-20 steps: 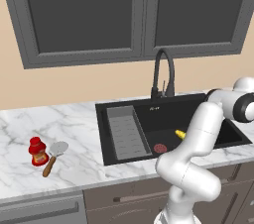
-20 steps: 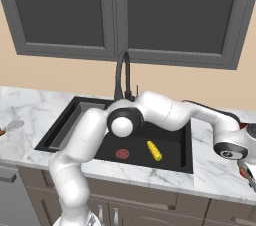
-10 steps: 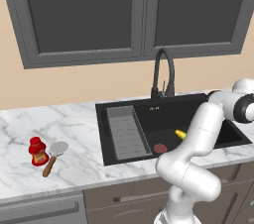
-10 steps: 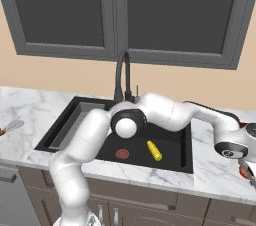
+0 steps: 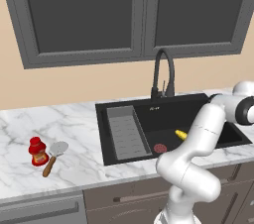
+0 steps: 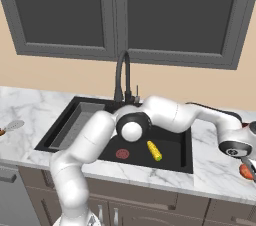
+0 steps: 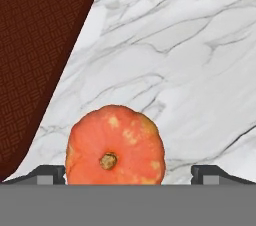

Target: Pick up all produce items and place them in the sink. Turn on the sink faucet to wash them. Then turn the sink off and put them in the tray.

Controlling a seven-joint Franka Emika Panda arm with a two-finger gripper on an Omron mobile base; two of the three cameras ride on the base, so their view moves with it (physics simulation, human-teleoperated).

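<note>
An orange-red vegetable (image 7: 115, 145) lies on the marble counter right of the sink, also visible at the frame edge as the orange-red vegetable (image 6: 246, 171). My gripper (image 7: 130, 172) stands open just above it, one fingertip (image 7: 50, 172) on each side, with gaps between tips and vegetable. The dark reddish-brown tray (image 7: 35, 45) lies beside it. The yellow corn cob (image 6: 154, 150) rests on the floor of the black sink (image 6: 75, 107), near the red drain (image 6: 122, 154); the corn cob (image 5: 181, 134) shows from the left too. The black gooseneck faucet (image 6: 122, 77) stands behind the basin, with no water running.
A grey ribbed insert (image 5: 126, 131) fills the sink's left side. On the counter to the left stand a red squat bottle (image 5: 36, 151) and a wooden-handled spatula (image 5: 53, 154). Dark cabinets hang above. My arm stretches across the sink to the right.
</note>
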